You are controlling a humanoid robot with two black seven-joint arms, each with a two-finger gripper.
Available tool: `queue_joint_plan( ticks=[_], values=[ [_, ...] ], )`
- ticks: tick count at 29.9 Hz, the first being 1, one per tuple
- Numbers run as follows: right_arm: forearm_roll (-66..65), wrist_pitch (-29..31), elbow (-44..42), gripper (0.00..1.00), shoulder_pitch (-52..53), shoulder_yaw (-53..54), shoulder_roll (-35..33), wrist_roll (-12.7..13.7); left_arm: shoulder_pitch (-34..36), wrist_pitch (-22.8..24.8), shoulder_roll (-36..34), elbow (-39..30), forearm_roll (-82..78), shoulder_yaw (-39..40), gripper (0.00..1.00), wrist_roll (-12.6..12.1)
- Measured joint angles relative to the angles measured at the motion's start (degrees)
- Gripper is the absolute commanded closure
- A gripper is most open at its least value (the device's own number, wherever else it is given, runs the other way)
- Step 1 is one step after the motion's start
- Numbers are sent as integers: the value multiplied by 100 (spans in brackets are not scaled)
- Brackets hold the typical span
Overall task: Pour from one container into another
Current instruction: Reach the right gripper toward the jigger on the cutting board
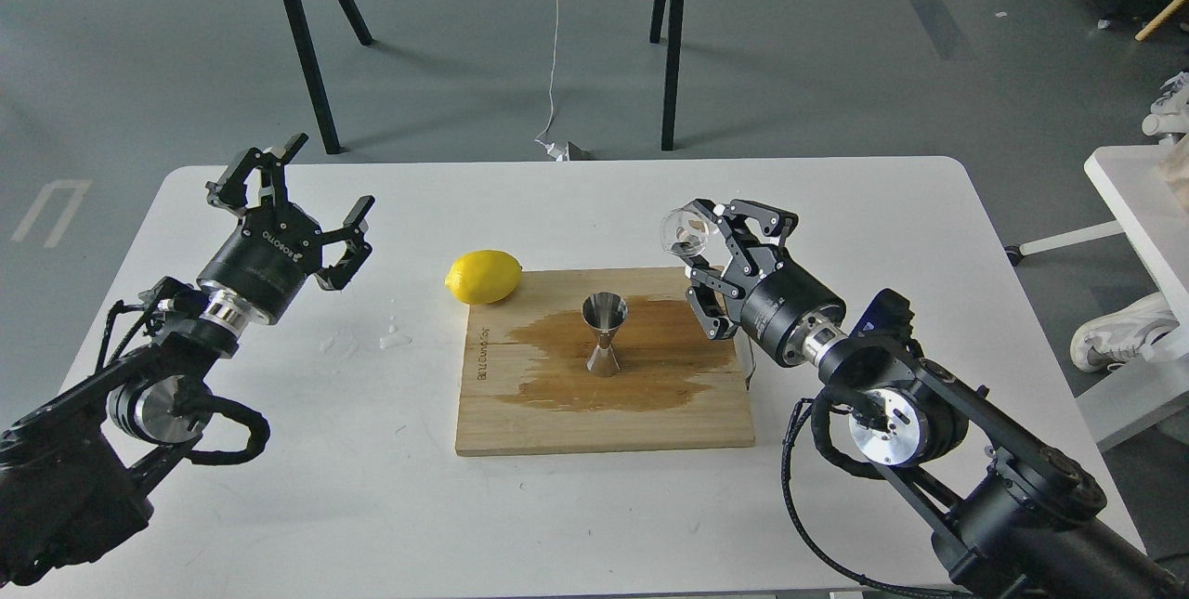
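Nearest, right jaws [713, 237] clench the small clear glass cup [685, 232], tipped sideways beside the shiny steel hourglass jigger [604, 334] mid-tabletop, apparently ready to pour, while left jaws [302, 200] hang released.

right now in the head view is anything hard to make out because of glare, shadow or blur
Head view: sharp and evenly lit, shadows soft. The small clear glass cup in the right gripper is the hardest to read, since its transparent rim blends into the white table. The shiny steel hourglass jigger shows bright reflections. The dark wet stain on the wooden board is not shadow.
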State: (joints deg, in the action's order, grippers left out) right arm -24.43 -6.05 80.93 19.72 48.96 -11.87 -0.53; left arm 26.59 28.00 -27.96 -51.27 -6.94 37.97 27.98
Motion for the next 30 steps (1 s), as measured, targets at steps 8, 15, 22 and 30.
queue_joint_plan(
  ticks=[8,15,22,30],
  values=[
    [-429,-91,-20,57,257,-291,7,44,-3,0,3,3,0,0,6,0],
    [-574,-163,-79,57,423,-578,115,53,0,0,9,2,0,0,6,0],
    [-850,-198,-128,57,455,-708,221,55,-1,0,3,-3,0,0,6,1],
    [-1107,-212,-134,57,496,-922,221,58,-5,0,19,0,0,0,6,2]
  ],
)
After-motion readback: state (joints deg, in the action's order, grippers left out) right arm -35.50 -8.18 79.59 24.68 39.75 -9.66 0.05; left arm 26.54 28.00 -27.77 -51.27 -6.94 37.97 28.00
